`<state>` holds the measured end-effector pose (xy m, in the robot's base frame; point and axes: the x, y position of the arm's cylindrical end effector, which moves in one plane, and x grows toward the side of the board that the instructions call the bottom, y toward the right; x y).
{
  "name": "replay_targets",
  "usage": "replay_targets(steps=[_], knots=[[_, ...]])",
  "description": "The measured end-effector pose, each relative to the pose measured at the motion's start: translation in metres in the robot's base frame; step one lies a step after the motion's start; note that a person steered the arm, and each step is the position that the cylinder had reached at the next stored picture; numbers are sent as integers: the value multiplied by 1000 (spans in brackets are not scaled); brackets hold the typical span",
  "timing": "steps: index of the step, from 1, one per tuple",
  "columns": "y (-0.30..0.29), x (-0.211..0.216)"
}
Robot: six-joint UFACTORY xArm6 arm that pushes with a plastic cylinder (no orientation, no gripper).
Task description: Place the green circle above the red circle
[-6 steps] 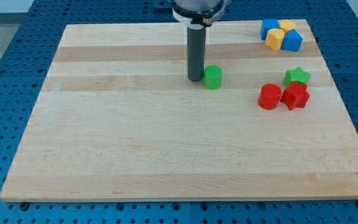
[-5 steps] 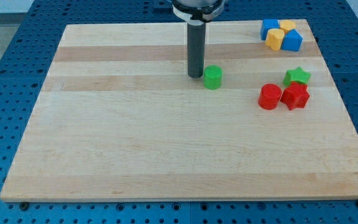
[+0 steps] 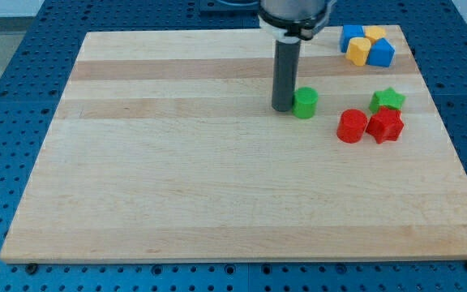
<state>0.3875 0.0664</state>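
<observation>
The green circle (image 3: 305, 103) sits on the wooden board right of centre, near the view's top. My tip (image 3: 283, 108) touches its left side. The red circle (image 3: 351, 126) lies to the lower right of the green circle, a short gap away. A red star (image 3: 385, 125) touches the red circle's right side, and a green star (image 3: 387, 100) sits just above the red star.
A cluster of blocks sits at the board's top right corner: a blue one (image 3: 351, 36), a yellow one (image 3: 358, 52), another yellow one (image 3: 374, 33) and a blue one (image 3: 382, 53). The board's right edge (image 3: 448, 138) is close to the stars.
My tip has moved to the view's right and pushed the green circle with it, closer to the red circle. The other blocks have not moved.
</observation>
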Motion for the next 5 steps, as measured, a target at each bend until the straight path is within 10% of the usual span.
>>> replay_targets(steps=[5], knots=[[52,0]])
